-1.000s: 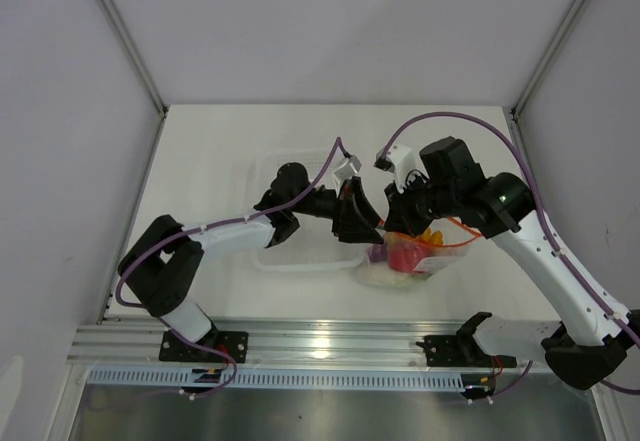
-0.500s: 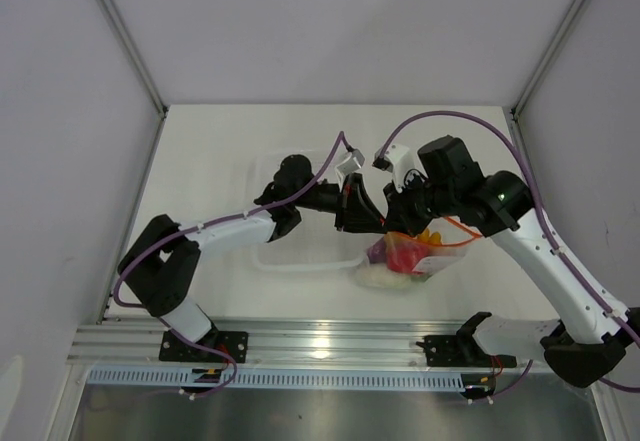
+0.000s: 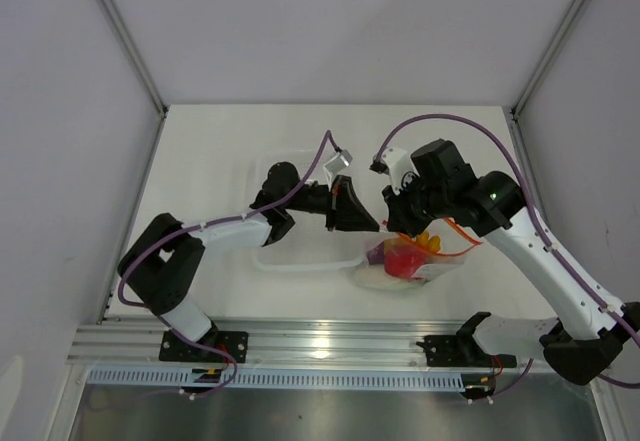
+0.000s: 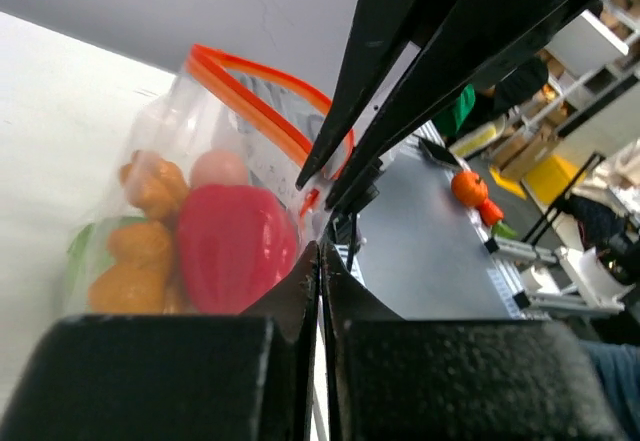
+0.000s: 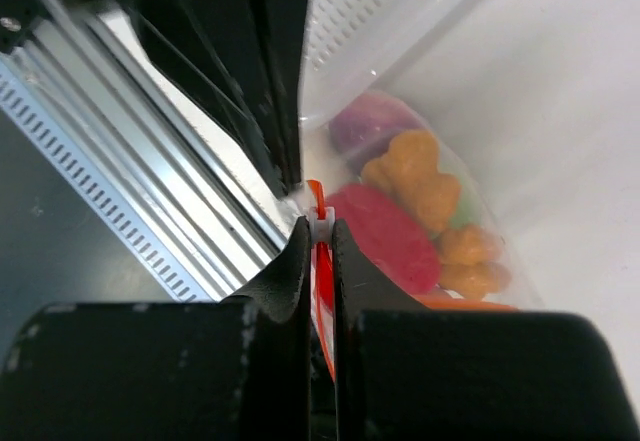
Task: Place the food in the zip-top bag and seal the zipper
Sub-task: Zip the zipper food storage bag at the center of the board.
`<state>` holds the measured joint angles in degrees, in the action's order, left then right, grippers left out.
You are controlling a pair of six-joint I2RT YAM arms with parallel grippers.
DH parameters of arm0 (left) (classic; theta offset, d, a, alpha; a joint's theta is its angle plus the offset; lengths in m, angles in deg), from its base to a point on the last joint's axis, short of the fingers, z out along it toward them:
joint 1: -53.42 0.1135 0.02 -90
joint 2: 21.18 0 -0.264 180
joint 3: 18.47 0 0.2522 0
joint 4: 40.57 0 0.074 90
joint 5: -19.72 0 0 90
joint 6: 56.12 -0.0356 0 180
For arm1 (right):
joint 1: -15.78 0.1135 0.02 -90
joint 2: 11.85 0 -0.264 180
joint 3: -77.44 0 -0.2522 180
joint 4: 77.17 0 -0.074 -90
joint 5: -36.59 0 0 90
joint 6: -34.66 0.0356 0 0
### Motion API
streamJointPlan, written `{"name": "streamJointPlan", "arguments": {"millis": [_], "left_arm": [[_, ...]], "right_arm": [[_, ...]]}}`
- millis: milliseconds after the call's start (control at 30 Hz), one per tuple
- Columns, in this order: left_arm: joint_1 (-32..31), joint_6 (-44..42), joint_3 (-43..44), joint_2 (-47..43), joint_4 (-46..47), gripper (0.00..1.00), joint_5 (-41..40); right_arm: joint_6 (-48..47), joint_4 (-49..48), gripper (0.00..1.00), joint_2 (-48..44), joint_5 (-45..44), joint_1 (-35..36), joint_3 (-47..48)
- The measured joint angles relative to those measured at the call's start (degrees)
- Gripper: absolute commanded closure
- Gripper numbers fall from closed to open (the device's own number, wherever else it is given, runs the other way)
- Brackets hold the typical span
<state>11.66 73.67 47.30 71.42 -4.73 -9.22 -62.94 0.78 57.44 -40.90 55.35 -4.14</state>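
Note:
The clear zip-top bag [image 3: 440,261] lies right of centre with the food inside: a red bell pepper [image 4: 235,246], orange-yellow lumpy pieces [image 4: 150,189], a pink round piece [image 4: 220,169] and a purple onion [image 5: 365,121]. My right gripper [image 5: 320,229] is shut on the orange-red zipper [image 4: 255,101], with a white slider piece pinched at its tips. My left gripper [image 4: 320,253] is shut, its tips right at the bag's edge beside the pepper. Whether it has caught the plastic film I cannot tell. In the top view the two grippers [image 3: 372,227] [image 3: 400,223] stand close together above the bag's left end.
A rigid clear tray [image 3: 262,176] lies under the left arm, just left of the bag. An aluminium rail [image 3: 330,346] runs along the near edge. White walls close in the table on both sides and at the back.
My left gripper has gone from open to shut beside the bag's edge, and its wrist drew back slightly to the left. The right gripper kept its hold on the zipper.

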Motion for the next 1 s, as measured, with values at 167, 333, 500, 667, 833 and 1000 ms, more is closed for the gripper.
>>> {"name": "streamJointPlan", "arguments": {"millis": [167, 333, 500, 667, 833, 1000], "left_arm": [[3.1, 7.1, -1.9, -0.1, 7.3, 1.0, -1.3], [3.7, 8.7, -2.2, -0.9, 8.6, 0.53, -2.4], [3.4, 10.3, -2.1, -0.9, 11.3, 0.34, 1.0], [1.2, 8.1, -2.1, -0.9, 11.6, 0.0, 3.2], [-3.7, -3.7, -1.4, -1.6, -1.4, 0.01, -1.4], [-5.1, -10.4, -1.4, -2.8, -7.3, 0.01, -7.7]], "right_arm": [[-0.3, 0.3, 1.0, -0.2, -2.8, 0.1, -2.5], [-0.5, 0.6, 1.0, -0.3, -3.6, 0.1, -3.0], [-0.1, 0.2, 1.0, -0.8, -1.7, 0.1, -2.6], [0.5, 0.2, 1.0, -0.9, 1.3, 0.1, 1.1], [0.5, 0.3, 1.0, -0.8, 2.8, 0.1, 2.8], [1.0, 0.2, 1.0, -0.3, 3.8, 0.4, 2.8]]}}
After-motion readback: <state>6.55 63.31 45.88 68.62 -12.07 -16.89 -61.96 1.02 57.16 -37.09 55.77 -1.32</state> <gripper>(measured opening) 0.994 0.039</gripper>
